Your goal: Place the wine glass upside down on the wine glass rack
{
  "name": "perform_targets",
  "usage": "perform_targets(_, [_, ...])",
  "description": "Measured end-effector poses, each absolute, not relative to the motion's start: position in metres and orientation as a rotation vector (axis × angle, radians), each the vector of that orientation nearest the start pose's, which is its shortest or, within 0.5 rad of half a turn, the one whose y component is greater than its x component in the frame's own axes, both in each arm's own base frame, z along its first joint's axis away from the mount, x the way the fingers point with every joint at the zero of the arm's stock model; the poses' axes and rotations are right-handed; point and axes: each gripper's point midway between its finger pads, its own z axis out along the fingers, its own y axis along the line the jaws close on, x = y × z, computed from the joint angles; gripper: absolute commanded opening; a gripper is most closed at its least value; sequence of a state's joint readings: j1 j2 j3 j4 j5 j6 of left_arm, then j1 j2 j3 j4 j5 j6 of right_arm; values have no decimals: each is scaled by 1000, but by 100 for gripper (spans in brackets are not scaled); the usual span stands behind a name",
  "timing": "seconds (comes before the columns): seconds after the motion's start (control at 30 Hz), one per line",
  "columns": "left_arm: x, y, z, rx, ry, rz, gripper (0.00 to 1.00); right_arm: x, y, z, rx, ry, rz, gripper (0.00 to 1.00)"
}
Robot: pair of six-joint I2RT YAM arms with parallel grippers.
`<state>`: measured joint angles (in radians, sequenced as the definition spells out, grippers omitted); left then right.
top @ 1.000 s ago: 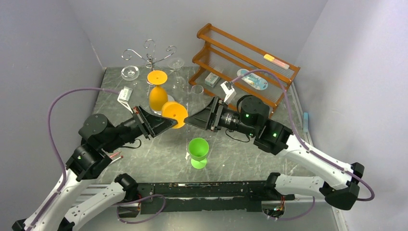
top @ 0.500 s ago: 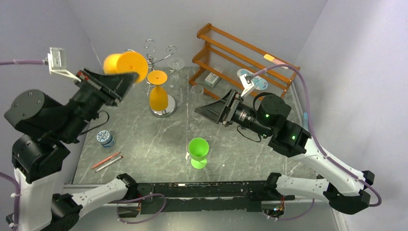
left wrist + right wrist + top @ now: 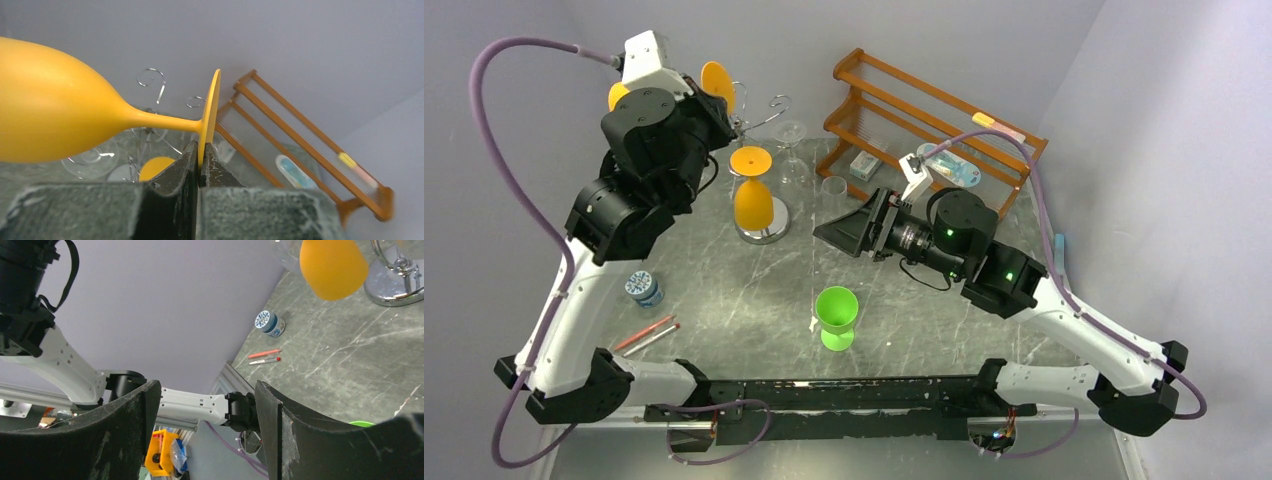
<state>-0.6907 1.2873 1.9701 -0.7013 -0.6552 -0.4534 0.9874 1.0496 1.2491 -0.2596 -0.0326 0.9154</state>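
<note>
- Orange wine glass is held aloft at the far left of the table, close to the back wall, by the left gripper.
- The jaws are pinched tight on the edge of the glass's round foot. Nothing else is gripped.
- In the left wrist view the glass is seen lying on its side: stem roughly level, foot edge-on, bowl out to the left.
- From above, the foot is seen just beside the curled top arms of the wine glass rack. Whether they touch cannot be told. The bowl is mostly hidden behind the raised left arm.
- A second orange wine glass is hung upside down on the rack, its foot caught in the wire and its bowl above the mirrored base.
- A clear stemmed glass is seen at the rack's right side.
- The right gripper is held over mid-table, pointed toward the rack, jaws spread wide with nothing between them.
- A green goblet is stood upright on the grey marbled tabletop, near the front.
- A blue-and-white jar and two red pens are noted at the front left.
- A brown wooden two-tier shelf is set at the back right.
</note>
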Motion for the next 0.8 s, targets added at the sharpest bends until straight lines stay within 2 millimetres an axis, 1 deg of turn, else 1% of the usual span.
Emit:
perform_targets(0.07, [314,-130,526,-327,1557,-324,5,170,327,406,-106,1857,1424,73])
perform_targets(0.13, [319,-124,530,-333,1538,-292,5,171,329,402,-117,1863,1410,73])
perform_targets(0.23, [328,-109,538,-357,1507,-256,5,173,331,398,-129,1872,1395,73])
perform_targets(0.33, [348,-85,539,-391,1490,-221,5,174,332,396,-138,1873,1385,73])
perform_targets(0.43, [372,-57,528,-425,1508,-182,5,175,333,394,-146,1874,1377,73])
perform_targets(0.47, [381,-45,522,-439,1519,-169,5,175,333,394,-148,1874,1375,73])
perform_targets(0.5, [388,-38,518,-448,1527,-168,5,176,334,393,-149,1876,1374,73])
perform_targets(0.53, [396,-25,513,-462,1538,-164,5,176,334,393,-150,1878,1372,73])
perform_targets(0.57, [401,-16,508,-473,1547,-169,5,176,335,392,-151,1880,1371,73])
perform_targets(0.63, [413,11,496,-505,1570,-190,5,177,336,390,-152,1886,1369,73])
perform_targets(0.7, [423,41,476,-548,1599,-244,5,177,338,389,-152,1890,1371,73])
perform_targets(0.73, [426,50,466,-563,1613,-276,5,178,339,388,-152,1892,1371,73])
perform_targets(0.77, [430,61,448,-583,1636,-338,5,178,339,387,-150,1894,1372,73])
perform_targets(0.8, [433,67,431,-601,1661,-401,5,178,340,387,-147,1897,1373,73])
